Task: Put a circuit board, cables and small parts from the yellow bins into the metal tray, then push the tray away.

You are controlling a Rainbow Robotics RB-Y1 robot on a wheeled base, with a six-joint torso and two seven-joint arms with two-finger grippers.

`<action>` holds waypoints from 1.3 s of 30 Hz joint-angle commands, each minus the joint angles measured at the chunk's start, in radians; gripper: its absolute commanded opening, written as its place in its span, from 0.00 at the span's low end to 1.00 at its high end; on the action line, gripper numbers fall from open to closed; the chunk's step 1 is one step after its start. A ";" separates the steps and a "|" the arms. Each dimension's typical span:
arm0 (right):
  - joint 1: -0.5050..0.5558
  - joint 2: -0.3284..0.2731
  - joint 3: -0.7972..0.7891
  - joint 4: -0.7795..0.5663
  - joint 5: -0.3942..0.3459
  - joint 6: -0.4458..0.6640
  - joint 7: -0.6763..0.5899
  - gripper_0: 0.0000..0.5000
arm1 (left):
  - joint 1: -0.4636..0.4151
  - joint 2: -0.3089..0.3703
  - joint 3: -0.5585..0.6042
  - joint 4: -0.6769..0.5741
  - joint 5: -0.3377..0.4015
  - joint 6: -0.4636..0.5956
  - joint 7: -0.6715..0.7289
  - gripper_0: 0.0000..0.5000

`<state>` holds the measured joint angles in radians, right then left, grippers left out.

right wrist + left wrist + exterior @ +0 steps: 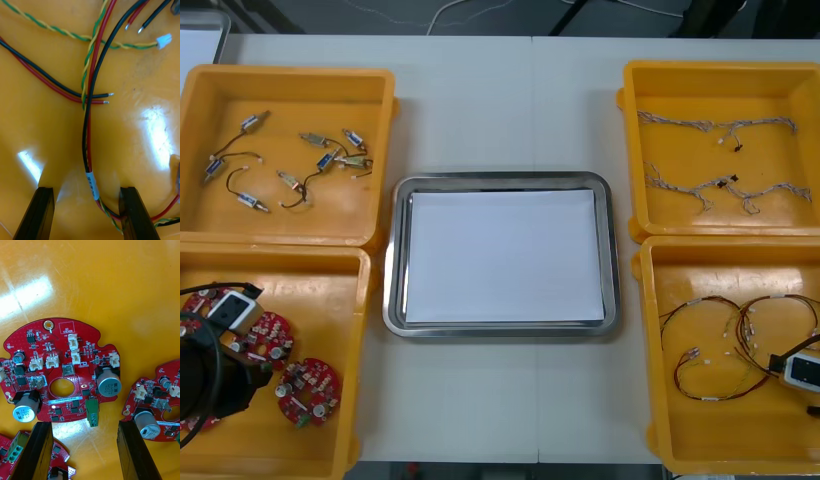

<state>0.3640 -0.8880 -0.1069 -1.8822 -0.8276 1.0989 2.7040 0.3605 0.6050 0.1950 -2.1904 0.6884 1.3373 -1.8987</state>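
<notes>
The left jaws stand wide open and empty with a red circuit board (62,371) lying just past their tips in a yellow bin (330,300), while the right jaws, equally spread, straddle a black and red cable (89,150) in another yellow bin (740,440).

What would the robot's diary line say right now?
left gripper: open over circuit board, near-left yellow bin | right gripper: open over cables, near-right yellow bin | metal tray: white inside, nothing in it
</notes>
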 commanded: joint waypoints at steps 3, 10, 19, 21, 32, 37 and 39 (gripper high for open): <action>-0.013 -0.039 0.030 0.052 -0.001 -0.008 0.001 1.00 | -0.035 -0.019 -0.035 0.018 -0.030 -0.015 0.072 1.00; -0.019 -0.039 0.035 0.052 -0.013 -0.008 0.001 1.00 | -0.035 -0.019 -0.060 0.020 -0.058 -0.035 0.096 1.00; -0.026 -0.039 0.036 0.052 -0.044 -0.008 0.001 1.00 | -0.032 -0.037 -0.071 0.023 -0.090 -0.035 0.107 1.00; -0.025 -0.040 0.038 0.052 -0.050 -0.008 0.001 1.00 | -0.032 -0.041 -0.071 0.021 -0.095 -0.037 0.107 1.00; -0.033 -0.039 0.052 0.051 -0.077 -0.008 0.001 1.00 | -0.029 -0.073 -0.071 0.024 -0.132 -0.035 0.107 0.95; -0.034 -0.039 0.053 0.051 -0.084 -0.008 0.001 0.96 | -0.029 -0.079 -0.071 0.026 -0.142 -0.037 0.109 0.81; -0.033 -0.039 0.053 0.051 -0.085 -0.008 0.001 0.56 | -0.029 -0.079 -0.072 0.026 -0.144 -0.040 0.107 0.75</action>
<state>0.3341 -0.9117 -0.0994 -1.8431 -0.8963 1.0968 2.7040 0.3407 0.5452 0.1384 -2.1596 0.5587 1.3110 -1.8756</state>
